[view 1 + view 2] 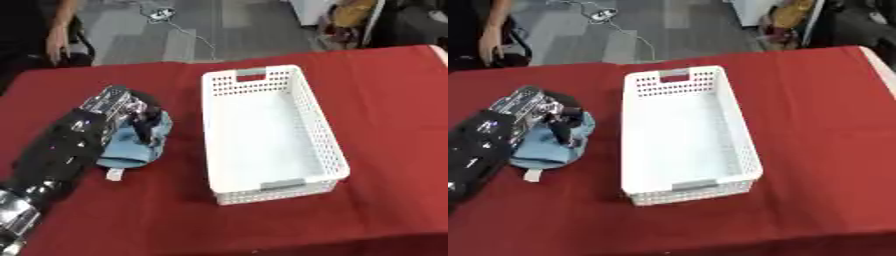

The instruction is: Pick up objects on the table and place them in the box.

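A light blue cloth (140, 147) lies crumpled on the red table (385, 100), left of the white perforated box (306, 107). A small white tag (115, 173) sticks out at its near edge. My left hand (131, 110) rests on top of the cloth, its fingers curled down into the fabric. The black left arm runs back to the lower left corner. The box stands empty, its long side running away from me. My right hand shows in neither view.
The red cloth-covered table extends to the right of the box. Beyond the far edge is grey floor with a cable, and a person sits at the far left corner.
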Controlling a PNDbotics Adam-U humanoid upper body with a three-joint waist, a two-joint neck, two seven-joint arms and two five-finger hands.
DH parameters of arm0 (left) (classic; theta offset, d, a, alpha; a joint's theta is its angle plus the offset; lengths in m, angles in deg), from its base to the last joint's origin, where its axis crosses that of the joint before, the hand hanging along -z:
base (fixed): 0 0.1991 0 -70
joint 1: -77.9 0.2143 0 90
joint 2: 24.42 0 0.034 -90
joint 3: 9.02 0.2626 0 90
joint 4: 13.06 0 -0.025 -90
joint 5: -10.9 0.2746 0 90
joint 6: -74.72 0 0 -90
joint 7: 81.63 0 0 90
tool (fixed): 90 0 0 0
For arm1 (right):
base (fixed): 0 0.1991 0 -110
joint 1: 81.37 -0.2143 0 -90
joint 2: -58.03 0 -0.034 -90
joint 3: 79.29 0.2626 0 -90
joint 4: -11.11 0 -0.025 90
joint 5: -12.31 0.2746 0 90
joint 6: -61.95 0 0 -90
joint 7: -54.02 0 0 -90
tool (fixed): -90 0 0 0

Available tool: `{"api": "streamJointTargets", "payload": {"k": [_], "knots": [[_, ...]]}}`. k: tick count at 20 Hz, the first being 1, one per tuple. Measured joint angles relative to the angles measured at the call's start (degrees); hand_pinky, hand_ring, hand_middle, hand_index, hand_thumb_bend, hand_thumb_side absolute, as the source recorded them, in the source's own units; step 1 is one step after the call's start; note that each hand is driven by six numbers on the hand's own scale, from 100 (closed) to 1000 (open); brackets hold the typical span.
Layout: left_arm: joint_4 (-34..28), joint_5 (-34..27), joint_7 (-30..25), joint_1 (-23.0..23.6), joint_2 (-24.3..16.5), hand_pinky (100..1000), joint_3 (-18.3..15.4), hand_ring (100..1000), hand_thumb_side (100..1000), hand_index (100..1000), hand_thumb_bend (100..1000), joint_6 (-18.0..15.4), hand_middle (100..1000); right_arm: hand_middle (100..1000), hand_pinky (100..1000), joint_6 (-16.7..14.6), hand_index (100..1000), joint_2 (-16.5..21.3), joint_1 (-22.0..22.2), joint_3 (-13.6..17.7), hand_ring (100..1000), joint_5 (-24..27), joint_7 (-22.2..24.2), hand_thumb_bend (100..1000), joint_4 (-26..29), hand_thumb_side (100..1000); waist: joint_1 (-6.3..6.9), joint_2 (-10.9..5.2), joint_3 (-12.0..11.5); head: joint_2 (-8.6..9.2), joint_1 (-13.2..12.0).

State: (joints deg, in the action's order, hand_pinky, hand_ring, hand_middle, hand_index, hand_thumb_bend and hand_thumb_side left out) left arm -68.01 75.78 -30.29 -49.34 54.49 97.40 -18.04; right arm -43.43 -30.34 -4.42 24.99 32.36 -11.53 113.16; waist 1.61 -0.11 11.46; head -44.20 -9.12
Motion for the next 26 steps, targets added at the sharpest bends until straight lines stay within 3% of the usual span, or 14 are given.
{"api": "streamJointTargets", "payload": {"k": [3, 13, 19, 24, 26], "knots": [[-0.4, -0.7, 3.9, 0.6, 0.0, 100, -0.3, 100, 238, 271, 100, 1.0, 264, 880, 810, 0.0, 1000, 0.0, 0.0, 0.0, 943, 0.0, 0.0, 100, 0.0, 940, -0.13, 0.13, 0.0, 0.0, 0.0], [-3.6, -8.3, 13.6, 3.3, -0.1, 100, -2.2, 100, 346, 151, 100, 5.7, 110, 879, 809, -0.2, 1000, 0.0, 0.0, 0.0, 942, 0.0, -0.2, 100, 0.0, 941, -0.3, 0.43, -0.2, 0.0, 0.0], [-13.2, -23.1, 21.4, 7.5, -0.4, 100, -7.7, 100, 513, 131, 100, 11.5, 105, 879, 809, -0.1, 1000, 0.0, 0.0, 0.1, 943, -0.1, -0.3, 100, 0.0, 941, -0.35, 0.49, -0.4, 0.0, 0.1], [-22.6, -37.9, 34.0, 10.9, -0.4, 100, -14.8, 100, 672, 125, 100, 15.0, 103, 879, 809, 0.0, 1000, 0.0, 0.0, 0.4, 942, -0.1, -0.5, 100, 0.0, 942, -0.47, 0.49, -0.7, 0.0, 0.1], [-25.7, -43.0, 39.8, 11.9, 0.4, 100, -18.0, 100, 672, 134, 100, 15.1, 113, 878, 809, -0.1, 1000, 0.0, 0.0, 0.5, 942, -0.1, -0.6, 100, 0.1, 940, -0.55, 0.48, -0.8, 0.0, 0.4]]}}
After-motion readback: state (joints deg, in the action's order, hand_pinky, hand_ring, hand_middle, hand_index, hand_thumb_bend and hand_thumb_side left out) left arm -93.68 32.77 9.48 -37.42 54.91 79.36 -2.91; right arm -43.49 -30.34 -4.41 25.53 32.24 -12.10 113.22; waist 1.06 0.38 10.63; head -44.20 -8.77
